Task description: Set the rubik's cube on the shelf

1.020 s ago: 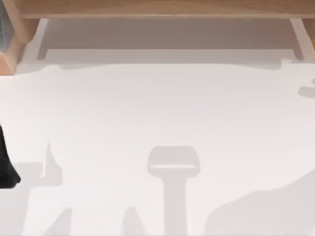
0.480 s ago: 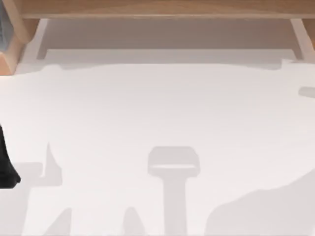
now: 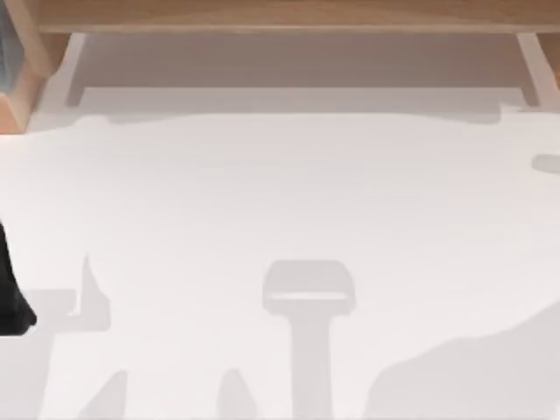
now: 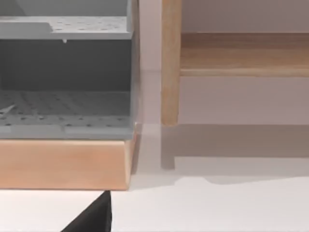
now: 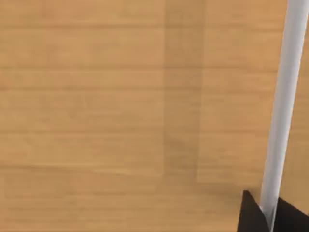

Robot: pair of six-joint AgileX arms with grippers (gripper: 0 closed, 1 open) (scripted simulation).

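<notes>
Spanning the far edge, shelf point(image 3: 280, 16) cropped.

The shelf point(image 3: 280, 16) runs off the top view's upper edge, both ends cut. At the left edge the left arm point(image 3: 10, 293) is only a dark sliver. A dark corner, perhaps the right gripper point(image 5: 270, 215), is cropped in the right wrist view.

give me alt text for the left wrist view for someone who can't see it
A light-brown wooden shelf with an upright wooden side panel stands on a white table. Beside it is a grey perforated rack on a wooden base. A dark tip of the left gripper juts in at the frame's edge.
</notes>
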